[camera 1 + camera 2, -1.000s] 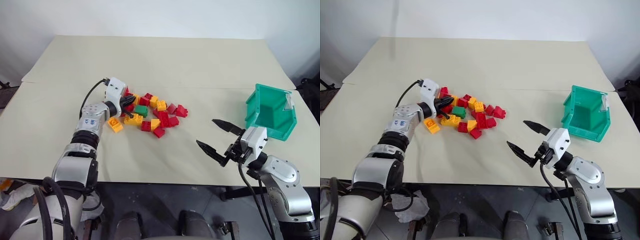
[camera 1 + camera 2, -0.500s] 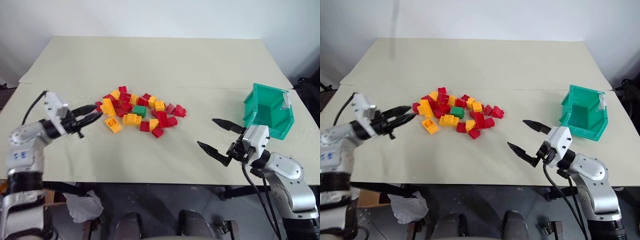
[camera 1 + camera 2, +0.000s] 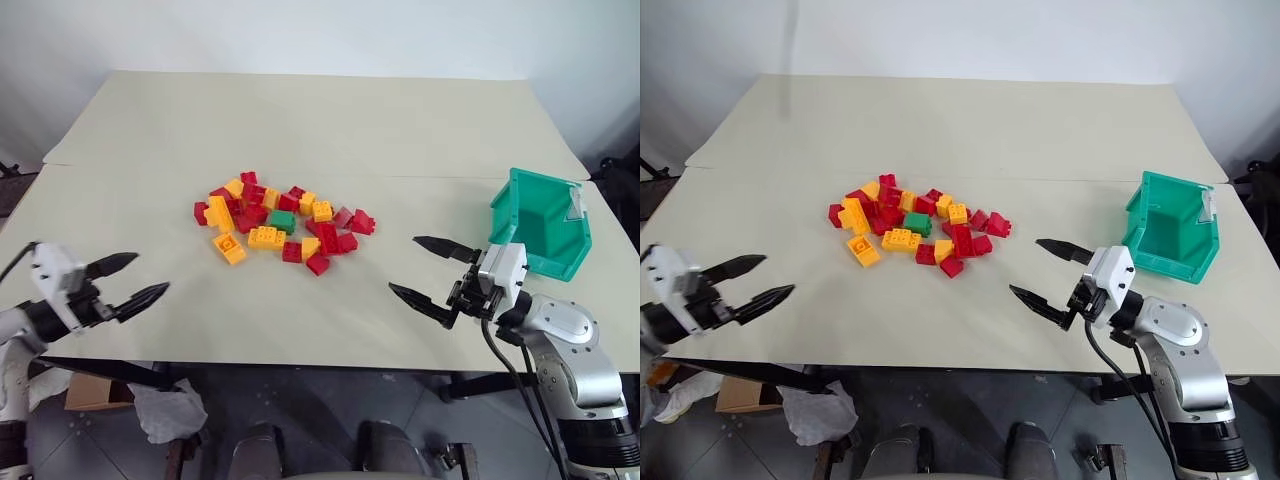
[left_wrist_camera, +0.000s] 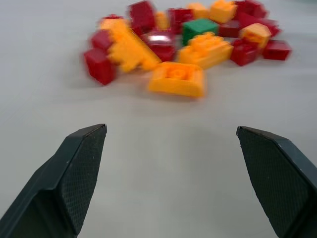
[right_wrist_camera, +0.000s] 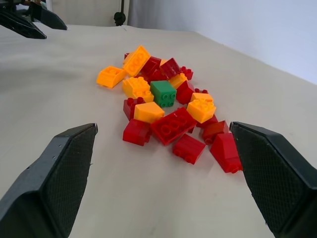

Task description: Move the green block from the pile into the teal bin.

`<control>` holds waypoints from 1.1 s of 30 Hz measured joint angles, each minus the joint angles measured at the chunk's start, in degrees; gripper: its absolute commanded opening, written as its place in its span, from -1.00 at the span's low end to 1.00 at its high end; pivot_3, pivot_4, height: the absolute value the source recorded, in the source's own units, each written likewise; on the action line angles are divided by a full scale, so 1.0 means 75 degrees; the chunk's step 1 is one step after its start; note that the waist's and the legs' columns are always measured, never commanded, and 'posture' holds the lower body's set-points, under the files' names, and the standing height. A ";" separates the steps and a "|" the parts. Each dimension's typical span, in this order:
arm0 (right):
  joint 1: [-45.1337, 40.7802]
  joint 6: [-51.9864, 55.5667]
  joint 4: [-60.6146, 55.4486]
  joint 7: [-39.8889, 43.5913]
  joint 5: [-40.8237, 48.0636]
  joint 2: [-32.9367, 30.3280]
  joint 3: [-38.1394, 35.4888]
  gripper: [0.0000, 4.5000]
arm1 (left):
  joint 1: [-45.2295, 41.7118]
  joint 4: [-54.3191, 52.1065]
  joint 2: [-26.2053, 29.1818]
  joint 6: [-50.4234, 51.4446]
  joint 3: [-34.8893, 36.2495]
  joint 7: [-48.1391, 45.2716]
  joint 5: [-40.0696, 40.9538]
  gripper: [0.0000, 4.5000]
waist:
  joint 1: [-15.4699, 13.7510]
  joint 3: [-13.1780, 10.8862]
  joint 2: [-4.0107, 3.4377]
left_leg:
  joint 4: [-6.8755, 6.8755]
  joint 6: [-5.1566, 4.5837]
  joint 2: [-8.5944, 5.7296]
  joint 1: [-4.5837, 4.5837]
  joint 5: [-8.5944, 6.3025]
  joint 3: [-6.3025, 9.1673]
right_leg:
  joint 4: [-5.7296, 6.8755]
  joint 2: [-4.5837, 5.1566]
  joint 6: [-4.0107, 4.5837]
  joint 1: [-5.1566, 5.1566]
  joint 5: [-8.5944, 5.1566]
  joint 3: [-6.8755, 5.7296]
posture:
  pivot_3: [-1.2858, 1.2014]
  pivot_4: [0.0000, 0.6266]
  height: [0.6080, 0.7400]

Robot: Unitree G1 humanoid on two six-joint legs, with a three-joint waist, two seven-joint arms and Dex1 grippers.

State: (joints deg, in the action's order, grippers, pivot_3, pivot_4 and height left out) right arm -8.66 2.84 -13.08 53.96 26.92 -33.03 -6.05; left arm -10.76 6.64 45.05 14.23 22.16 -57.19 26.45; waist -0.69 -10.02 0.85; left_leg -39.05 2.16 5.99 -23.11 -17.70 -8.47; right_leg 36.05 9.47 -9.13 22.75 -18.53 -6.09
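Left end effector [image 3: 125, 279] spread wide, green block [image 3: 283, 221] well apart — amid pile [image 3: 280, 226]

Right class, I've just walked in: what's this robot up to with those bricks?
It is meant to move the green block into the teal bin. Nothing is held: the block sits in the pile on the table. The left gripper and right gripper hover on either side, jaws open.

Red and yellow bricks of the pile [image 3: 282, 222] hem the green block [image 3: 283, 221]; its top is free.
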 measured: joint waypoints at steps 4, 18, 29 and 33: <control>-0.0180 0.0056 -0.0029 0.0003 0.0003 0.0007 0.0110 1.00 | -0.2328 0.0284 -0.0493 0.0149 -0.1571 0.0259 -0.0654 0.98 | -0.0090 0.0006 0.0008 | -0.0008 0.0000 -0.0004 0.0000 0.0003 -0.0004 | -0.0004 0.0000 0.0004 -0.0006 0.0006 0.0000 | 0.03 -0.52 1.00; 0.0406 0.0193 -0.0609 -0.0594 -0.0052 0.0048 -0.0102 1.00 | -0.7240 0.6126 -0.2297 -0.1419 -0.4283 0.0468 -0.3518 0.98 | -0.0043 -0.0002 0.0021 | 0.0025 0.0003 -0.0007 -0.0005 0.0004 -0.0014 | -0.0024 -0.0001 -0.0004 0.0009 0.0010 -0.0010 | 0.03 -0.52 1.00; 0.0903 0.0186 -0.1004 -0.1018 -0.0065 0.0092 -0.0163 1.00 | -0.7777 0.7716 -0.2557 -0.1893 -0.4531 0.0033 -0.4275 0.74 | -0.0038 -0.0003 0.0022 | 0.0017 0.0002 -0.0007 -0.0008 0.0004 -0.0013 | -0.0023 -0.0001 -0.0004 0.0009 0.0009 -0.0009 | 0.03 -0.52 1.00; 0.0910 0.0168 -0.1007 -0.1090 -0.0065 0.0113 -0.0163 1.00 | -0.7975 0.8083 -0.2770 -0.1886 -0.4538 0.0192 -0.4482 0.18 | -0.0055 -0.0003 0.0022 | 0.0015 0.0002 -0.0007 -0.0008 0.0004 -0.0013 | -0.0023 0.0000 -0.0004 0.0009 0.0010 -0.0009 | 0.03 -0.52 1.00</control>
State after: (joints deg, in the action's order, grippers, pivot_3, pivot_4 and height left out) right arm -1.84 4.10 -20.63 45.79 26.43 -32.18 -7.27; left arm -70.57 67.26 24.28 0.09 -11.88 -55.75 -7.17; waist -1.10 -10.04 1.01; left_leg -38.93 2.17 5.93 -23.17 -17.67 -8.57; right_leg 35.88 9.47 -9.16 22.82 -18.46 -6.16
